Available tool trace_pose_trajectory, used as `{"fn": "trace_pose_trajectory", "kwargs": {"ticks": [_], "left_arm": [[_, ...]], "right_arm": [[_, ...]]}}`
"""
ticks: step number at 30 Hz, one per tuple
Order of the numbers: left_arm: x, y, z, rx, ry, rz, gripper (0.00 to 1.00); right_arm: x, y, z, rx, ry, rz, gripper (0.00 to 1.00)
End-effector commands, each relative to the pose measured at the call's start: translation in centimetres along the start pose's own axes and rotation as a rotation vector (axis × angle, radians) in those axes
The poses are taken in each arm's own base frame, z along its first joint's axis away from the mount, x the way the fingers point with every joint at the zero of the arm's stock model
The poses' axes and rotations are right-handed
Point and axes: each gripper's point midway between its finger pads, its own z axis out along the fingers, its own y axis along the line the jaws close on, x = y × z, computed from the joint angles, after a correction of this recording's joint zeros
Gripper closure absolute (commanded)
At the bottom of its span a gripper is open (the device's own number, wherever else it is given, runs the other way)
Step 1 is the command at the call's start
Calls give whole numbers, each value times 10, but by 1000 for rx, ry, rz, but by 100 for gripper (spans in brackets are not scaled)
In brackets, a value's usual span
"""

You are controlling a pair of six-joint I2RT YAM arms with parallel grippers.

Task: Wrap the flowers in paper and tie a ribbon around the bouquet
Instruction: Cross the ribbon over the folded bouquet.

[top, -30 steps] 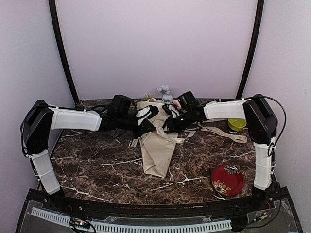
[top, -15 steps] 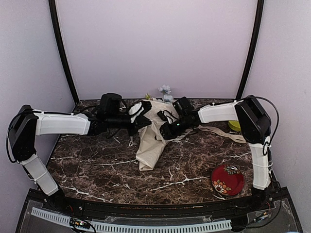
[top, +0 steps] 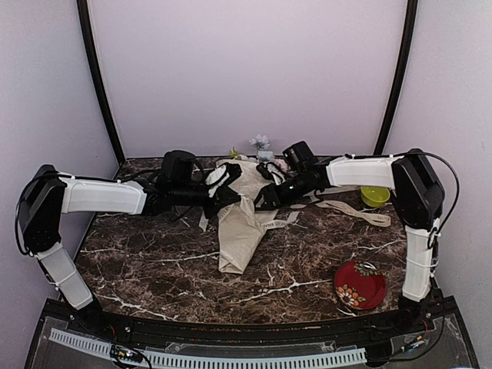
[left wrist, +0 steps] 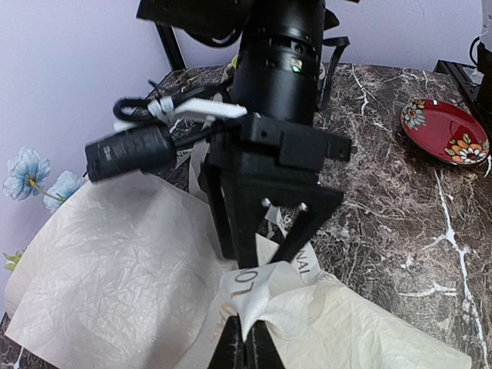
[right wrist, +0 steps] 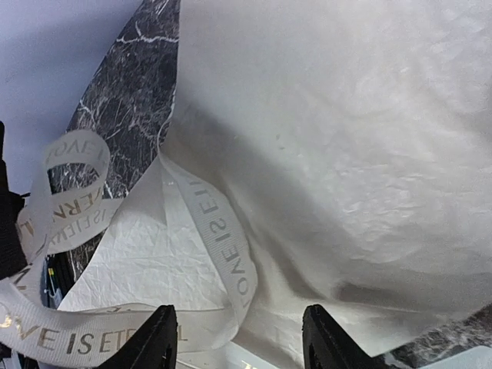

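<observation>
The bouquet (top: 240, 223) is a cream paper cone lying mid-table, narrow end toward me. Its flowers (top: 260, 143) show at the far, wide end, and pale-blue blooms (left wrist: 27, 174) peek past the paper (left wrist: 115, 269). My left gripper (left wrist: 246, 347) is shut on a bunched piece of the cream ribbon (left wrist: 270, 296) on top of the paper. My right gripper (right wrist: 240, 343) faces it from the right, open, with a printed ribbon loop (right wrist: 224, 246) lying on the paper (right wrist: 346, 154) between and ahead of its fingers. In the top view the two grippers, left (top: 224, 187) and right (top: 265, 198), meet over the cone's upper part.
A loose tail of ribbon (top: 355, 210) trails right across the dark marble table (top: 154, 261). A lime-green round thing (top: 375, 196) sits at the right edge. A red flowered plate (top: 360, 284) lies near the front right. Lilac walls close in on three sides.
My right gripper's jaws have spread apart. The left arm drew the ribbon leftward, and the cone's narrow end swung slightly left.
</observation>
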Motion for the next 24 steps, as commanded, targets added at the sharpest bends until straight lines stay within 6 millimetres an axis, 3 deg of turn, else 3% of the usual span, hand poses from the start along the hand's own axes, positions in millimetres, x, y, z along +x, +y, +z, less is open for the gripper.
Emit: {"fn": "trace_pose_trajectory", "kwargs": {"ticks": [1, 4, 7, 12, 14, 17, 21, 24], "left_arm": [[-12, 2, -4, -2, -35, 6, 100], [-11, 1, -4, -6, -34, 6, 100], [-10, 2, -4, -7, -35, 4, 100], [-10, 3, -3, -14, -36, -2, 100], [-9, 3, -3, -16, -34, -2, 100], [-7, 2, -3, -15, -30, -2, 100], [-5, 2, -3, -14, -22, -5, 100], [-5, 0, -4, -11, -23, -3, 100]], "right_arm": [[-31, -11, -35, 109, -113, 1, 44], [-32, -8, -46, 112, -132, -7, 48], [-32, 13, -57, 35, -162, -55, 58], [-12, 49, -62, -77, -185, -124, 67], [-8, 58, -55, -78, -194, -146, 67], [-9, 54, -46, -59, -203, -121, 69], [-17, 60, -34, -84, -219, -106, 59], [-24, 60, -30, -73, -237, -100, 58]]}}
